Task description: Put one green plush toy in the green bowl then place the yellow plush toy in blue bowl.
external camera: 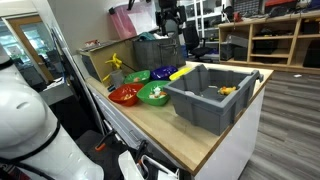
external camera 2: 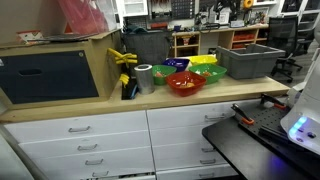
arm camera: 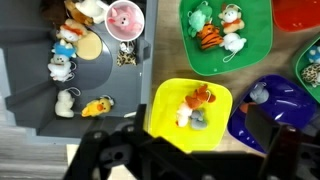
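Note:
In the wrist view a green plush toy lies in the green bowl, beside a striped tiger toy and white toys. A small yellow-orange plush toy lies in the grey bin among several other toys. The dark-blue bowl holds a grey toy. My gripper is open and empty, hanging high above a yellow bowl between the bin and the blue bowl. In an exterior view the gripper hangs well above the bowls.
The yellow bowl holds an orange and a grey toy. A red bowl sits past the green one. The bowls cluster beside the grey bin on a wooden counter. A tape roll and a yellow rigid piece stand near a dark cabinet.

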